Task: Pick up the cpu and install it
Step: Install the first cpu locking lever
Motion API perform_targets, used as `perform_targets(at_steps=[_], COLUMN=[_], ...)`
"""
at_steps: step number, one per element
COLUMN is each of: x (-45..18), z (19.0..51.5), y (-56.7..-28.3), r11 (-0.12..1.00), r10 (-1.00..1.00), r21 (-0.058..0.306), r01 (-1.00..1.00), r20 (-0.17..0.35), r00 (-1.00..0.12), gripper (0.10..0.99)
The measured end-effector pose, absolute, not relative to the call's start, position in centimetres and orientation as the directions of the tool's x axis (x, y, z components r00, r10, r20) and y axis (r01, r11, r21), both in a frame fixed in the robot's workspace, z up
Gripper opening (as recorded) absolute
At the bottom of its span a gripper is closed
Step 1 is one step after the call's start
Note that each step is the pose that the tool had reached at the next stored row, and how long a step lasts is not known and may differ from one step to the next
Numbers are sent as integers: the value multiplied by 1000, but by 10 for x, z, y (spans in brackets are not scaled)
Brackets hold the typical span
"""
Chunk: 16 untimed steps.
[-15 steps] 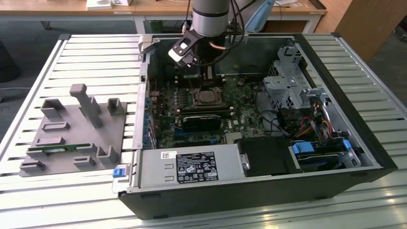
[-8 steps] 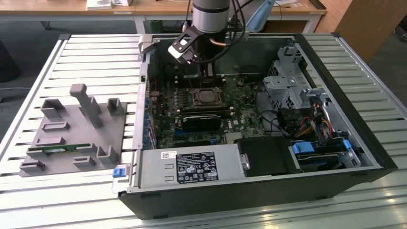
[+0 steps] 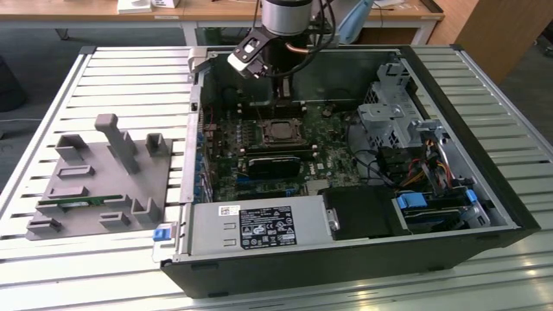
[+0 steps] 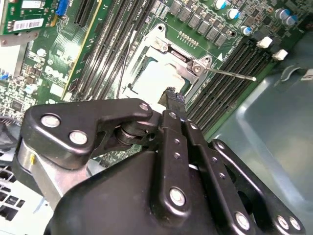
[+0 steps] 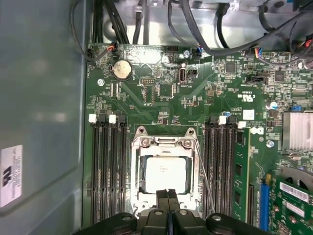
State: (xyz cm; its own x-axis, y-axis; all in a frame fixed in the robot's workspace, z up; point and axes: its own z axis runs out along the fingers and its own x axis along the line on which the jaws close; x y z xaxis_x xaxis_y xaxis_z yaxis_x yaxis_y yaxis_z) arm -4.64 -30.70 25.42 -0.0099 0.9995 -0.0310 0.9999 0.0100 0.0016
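The cpu (image 5: 166,174) lies flat in the metal socket frame (image 5: 142,161) on the green motherboard, its pale silver top facing up. It also shows as a pale square, the cpu (image 4: 155,81), in the second wrist view, and as the cpu (image 3: 281,131) inside the open computer case in the exterior view. My gripper (image 5: 169,194) hangs just above the near edge of the chip, its two black fingers pressed together with nothing between them. The fingertips (image 4: 172,94) stand over the socket's rim. In the exterior view my gripper (image 3: 283,102) reaches down into the case from the far side.
The thin socket lever (image 4: 230,74) sticks out beside the frame. Black memory slots (image 5: 105,166) flank the socket. A black ribbed block (image 3: 274,163) sits close to the socket. A grey fixture (image 3: 95,188) at the exterior view's left holds a green memory stick (image 3: 82,203).
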Motion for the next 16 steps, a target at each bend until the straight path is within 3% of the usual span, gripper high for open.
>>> perform_targets(at_steps=[10, 16], x=[-46, -46], z=[267, 266], y=[-307, -307], r11=[13, 110], r10=[999, 993], r21=[2, 2], r01=[1000, 994], r20=[-31, -31], r00=[-13, -110], gripper=[106, 106])
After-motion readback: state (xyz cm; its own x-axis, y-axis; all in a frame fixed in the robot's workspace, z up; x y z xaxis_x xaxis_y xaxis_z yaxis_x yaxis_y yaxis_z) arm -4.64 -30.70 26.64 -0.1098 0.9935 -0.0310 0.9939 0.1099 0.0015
